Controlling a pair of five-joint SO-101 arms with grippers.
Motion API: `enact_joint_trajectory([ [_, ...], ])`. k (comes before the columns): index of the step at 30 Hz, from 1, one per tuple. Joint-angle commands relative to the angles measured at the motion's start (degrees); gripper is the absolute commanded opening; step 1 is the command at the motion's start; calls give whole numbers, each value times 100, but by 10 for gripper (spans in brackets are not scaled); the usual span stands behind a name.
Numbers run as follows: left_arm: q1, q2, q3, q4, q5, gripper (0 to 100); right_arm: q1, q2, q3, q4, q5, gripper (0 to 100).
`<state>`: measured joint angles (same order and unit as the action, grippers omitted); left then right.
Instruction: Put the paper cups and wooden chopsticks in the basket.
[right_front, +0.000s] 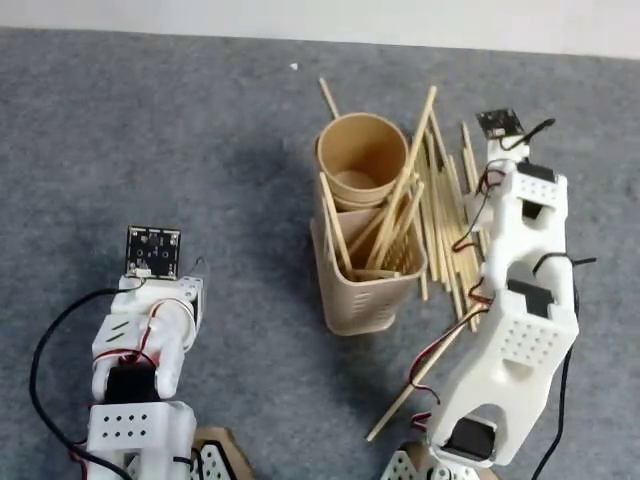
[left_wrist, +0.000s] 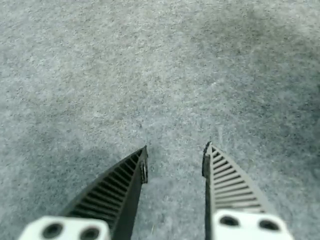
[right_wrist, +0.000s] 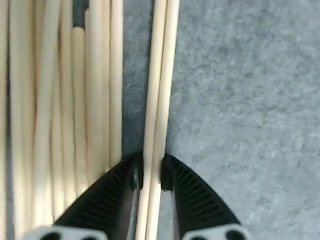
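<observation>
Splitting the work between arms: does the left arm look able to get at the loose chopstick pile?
Probably not: the basket stands between the left gripper and the chopstick pile, where the right gripper clamps two chopsticks.

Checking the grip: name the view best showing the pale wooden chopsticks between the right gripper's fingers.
Right wrist view: right gripper pinches two pale wooden chopsticks close up. High view: arm hides them. Left wrist view: grey carpet.
</observation>
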<state>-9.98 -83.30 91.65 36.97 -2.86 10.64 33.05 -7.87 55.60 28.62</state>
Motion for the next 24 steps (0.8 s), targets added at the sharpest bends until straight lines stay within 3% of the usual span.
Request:
enact_joint_trajectory([
  [1,92,-57,-22,-97,-44,203,242,-945,-374,453,-492,5],
  [10,92,-57,-22,-97,-44,203,110,-4488,-92,444,-1820,5],
  [16,92,-57,-22,-97,-44,203,-954,-7029,1033,163,-2453,5],
  [24,92,-57,-22,-97,-44,203,-2475,-10044,3653,-1429,-2585,5],
])
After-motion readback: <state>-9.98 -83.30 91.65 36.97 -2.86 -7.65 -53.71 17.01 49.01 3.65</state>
